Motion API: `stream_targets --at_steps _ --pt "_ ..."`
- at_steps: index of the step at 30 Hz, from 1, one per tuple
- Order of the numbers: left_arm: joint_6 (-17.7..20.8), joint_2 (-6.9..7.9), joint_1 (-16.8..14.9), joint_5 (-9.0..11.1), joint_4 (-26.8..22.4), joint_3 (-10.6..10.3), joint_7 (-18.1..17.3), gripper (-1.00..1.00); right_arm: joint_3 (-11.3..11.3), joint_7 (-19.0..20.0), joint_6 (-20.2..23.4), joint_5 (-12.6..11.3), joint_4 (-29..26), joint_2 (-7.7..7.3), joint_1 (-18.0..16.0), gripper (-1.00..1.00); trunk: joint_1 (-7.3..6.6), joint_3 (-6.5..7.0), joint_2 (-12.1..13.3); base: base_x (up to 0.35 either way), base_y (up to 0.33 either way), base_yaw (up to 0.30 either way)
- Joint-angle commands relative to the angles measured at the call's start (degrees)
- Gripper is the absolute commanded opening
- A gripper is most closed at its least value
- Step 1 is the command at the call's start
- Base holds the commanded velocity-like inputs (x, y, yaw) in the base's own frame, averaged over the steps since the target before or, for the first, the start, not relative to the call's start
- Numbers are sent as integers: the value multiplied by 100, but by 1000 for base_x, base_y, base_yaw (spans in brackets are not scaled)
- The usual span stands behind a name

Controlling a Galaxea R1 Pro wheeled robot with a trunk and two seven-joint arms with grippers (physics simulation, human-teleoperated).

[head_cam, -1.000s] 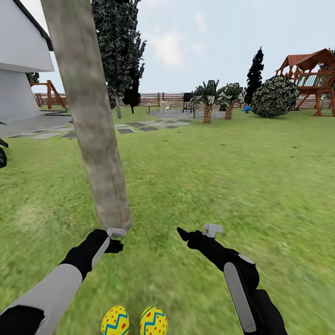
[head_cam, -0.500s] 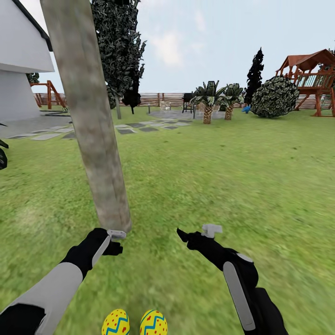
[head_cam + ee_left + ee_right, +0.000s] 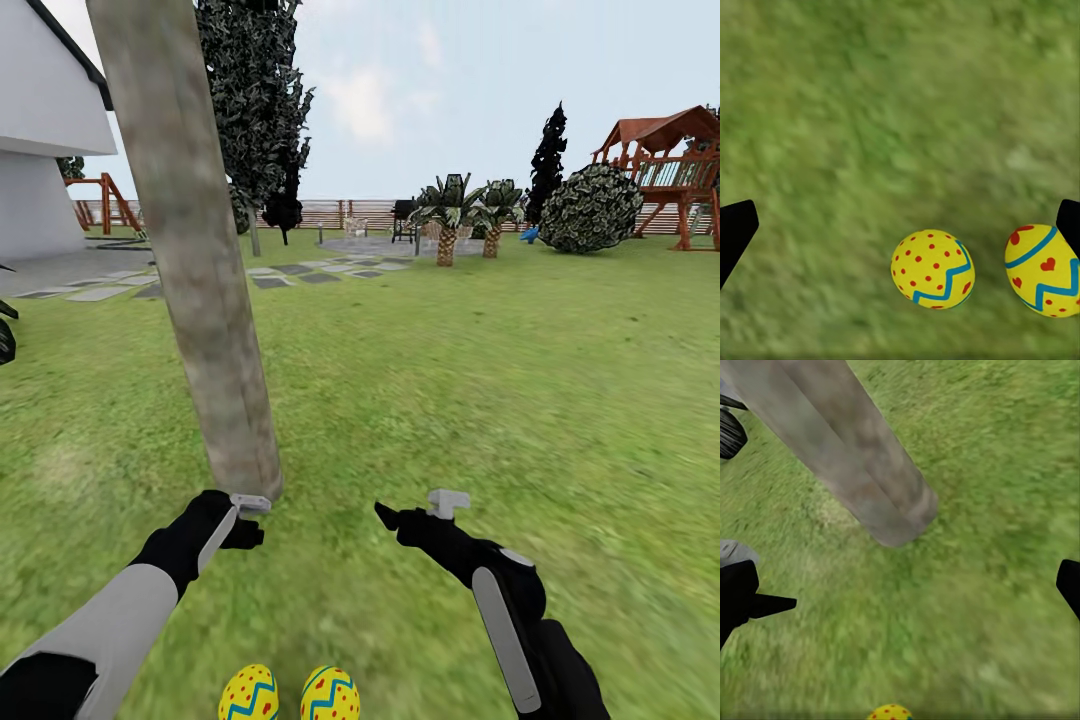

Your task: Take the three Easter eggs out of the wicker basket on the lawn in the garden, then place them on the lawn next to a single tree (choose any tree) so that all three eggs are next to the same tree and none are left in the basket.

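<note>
- Left gripper [image 3: 240,515] hangs low over the lawn [image 3: 480,400], just short of the tree [image 3: 200,300] trunk base. In its wrist view both fingertips sit wide at the frame edges with nothing between them: apart, empty.
- Right gripper [image 3: 410,512] is out ahead beside the left one, level with it. Its wrist view shows dark fingertips far apart, bare grass between: spread, holding nothing.
- Two Easter eggs [image 3: 249,694] lie on the grass behind and below the left gripper, close in toward the robot. Side by side, nearly touching, a little back from the trunk.
- Left wrist view looks down on the same pair [image 3: 933,270], both resting on grass, neither gripped.
- Right wrist view looks toward the trunk foot [image 3: 896,514]; one egg top [image 3: 889,712] peeps in at the frame edge.
- Judgement: eggs lie near this trunk because it is the chosen drop spot. A third egg and the wicker basket cannot be located here, so the task looks about two-thirds done.
- Open, empty grippers suit going back for the remaining egg.
</note>
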Motion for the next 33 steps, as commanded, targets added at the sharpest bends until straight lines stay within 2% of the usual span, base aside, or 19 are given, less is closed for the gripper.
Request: stream_targets --at_steps 1,5,14,15,33 --pt "22 8 -3 60 -8 -44 44 100 -7 18 29 6 -5 3 -3 100 -1 -6 -3 0 0 0" --pt "22 9 -3 61 -8 -44 44 100 -7 18 29 5 -5 3 -3 100 -23 12 38 0 0 0" --pt "313 -63 -53 56 -3 -44 61 100 -34 168 -29 -90 225 -288 287 100 -221 174 399 0 0 0" --pt "360 -64 -54 56 -2 -44 61 100 -34 169 -30 -92 228 -322 835 100 -243 192 439 0 0 0" --pt "376 -68 -56 56 1 -44 62 100 -33 203 -66 -134 241 -340 891 100 -638 515 1161 0 0 0"
